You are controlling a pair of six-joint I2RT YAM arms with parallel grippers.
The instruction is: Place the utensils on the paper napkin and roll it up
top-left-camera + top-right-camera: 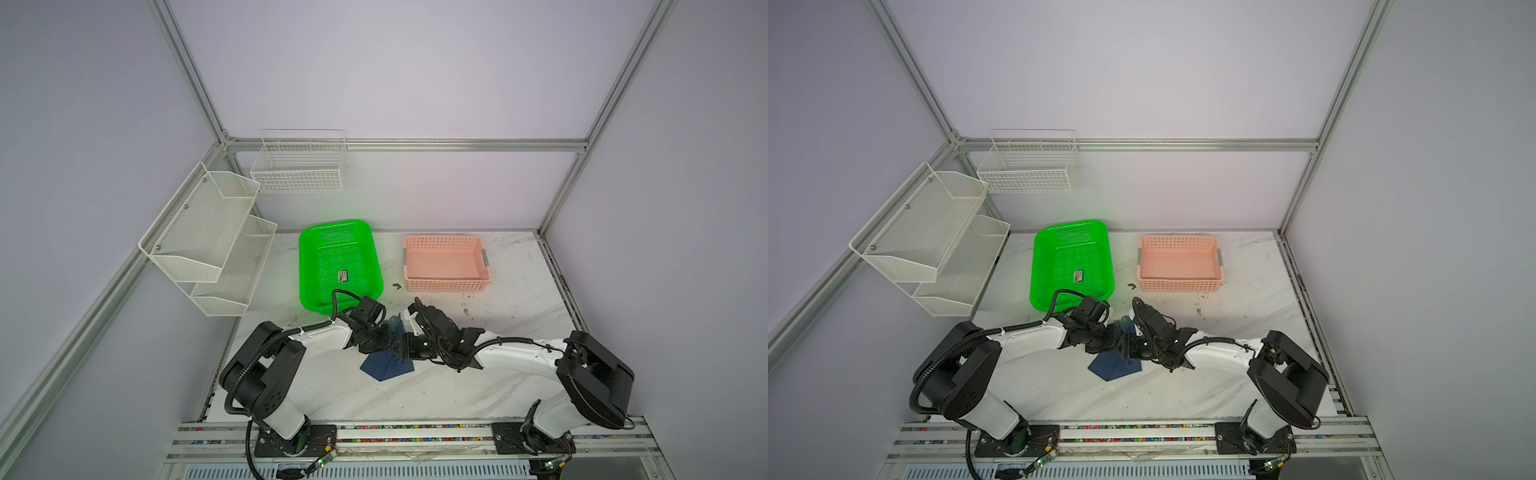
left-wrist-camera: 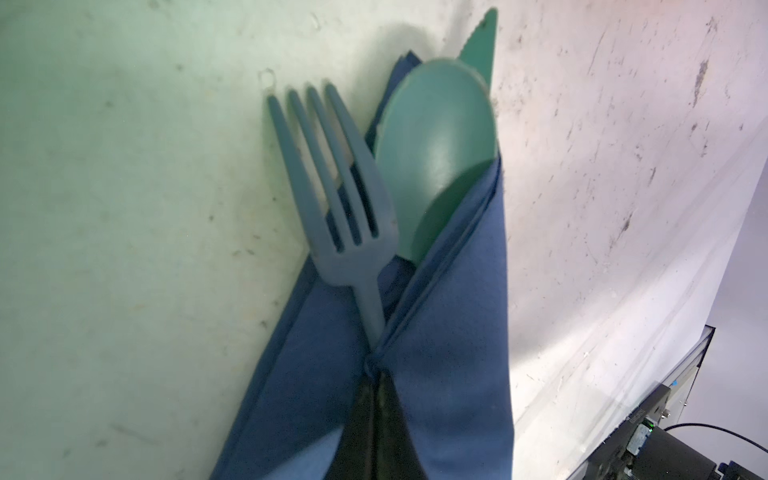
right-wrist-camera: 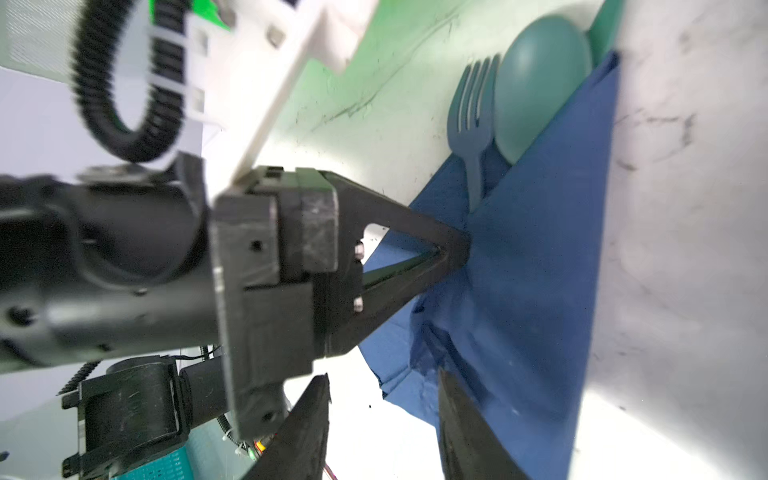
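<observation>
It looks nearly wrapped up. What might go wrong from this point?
The left gripper pinches the napkin at only one spot, so the loose folds may spring open if it lets go. The fork, spoon and knife stick out of the end and might slide out if the bundle is tugged. The right gripper stands open near the thin paper, which may tear when grabbed.
</observation>
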